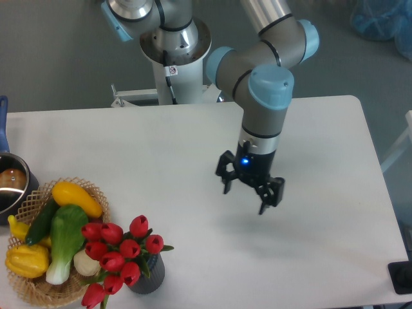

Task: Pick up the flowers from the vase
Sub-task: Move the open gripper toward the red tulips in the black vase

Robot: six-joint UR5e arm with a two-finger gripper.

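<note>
The flowers (119,252), a bunch of red tulip buds on green stems, stand in the vase (149,277), a short dark grey ribbed cylinder at the table's front left. My gripper (244,199) hangs above the middle of the table, well to the right of the flowers and farther back. Its fingers are spread apart and nothing is between them.
A woven wicker basket (96,193) with yellow and green vegetables sits just left of the vase, touching the flowers. A steel pot (14,183) stands at the left edge. The robot base (174,58) rises behind the table's far edge.
</note>
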